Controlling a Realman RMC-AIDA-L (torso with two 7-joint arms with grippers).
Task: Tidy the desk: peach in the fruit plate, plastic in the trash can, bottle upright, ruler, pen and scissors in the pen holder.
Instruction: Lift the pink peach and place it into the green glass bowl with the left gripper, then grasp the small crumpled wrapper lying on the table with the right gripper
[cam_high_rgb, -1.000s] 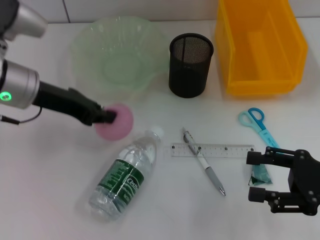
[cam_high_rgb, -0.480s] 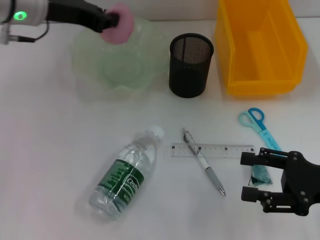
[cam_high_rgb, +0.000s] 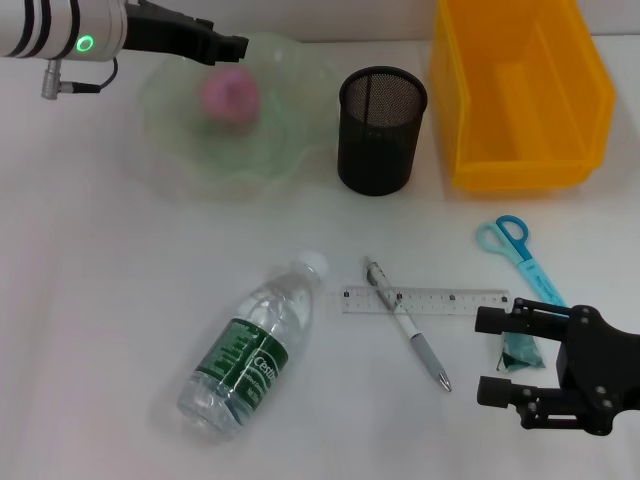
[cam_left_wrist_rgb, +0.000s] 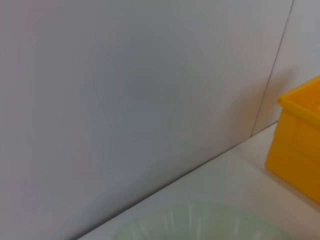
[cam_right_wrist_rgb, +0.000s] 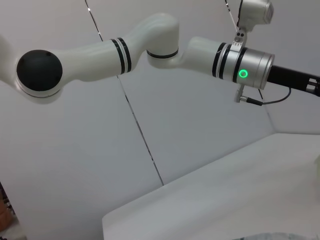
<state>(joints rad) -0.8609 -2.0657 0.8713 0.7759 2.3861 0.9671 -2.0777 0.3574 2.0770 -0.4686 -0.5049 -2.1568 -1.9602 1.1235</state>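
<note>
The pink peach lies in the pale green fruit plate, apart from my left gripper, which hovers open and empty over the plate's far rim. My right gripper is open at the front right, its fingers on either side of a teal plastic scrap. The water bottle lies on its side. The clear ruler and the pen lie crossed in the middle. The blue scissors lie at the right. The black mesh pen holder stands empty.
A yellow bin stands at the back right, next to the pen holder. The left wrist view shows the plate's rim, the bin's corner and the wall. The right wrist view shows my left arm.
My left gripper carried the peach from the table up over the plate and let it go; the peach now lies in the plate. My right gripper crept slightly left around the plastic scrap.
</note>
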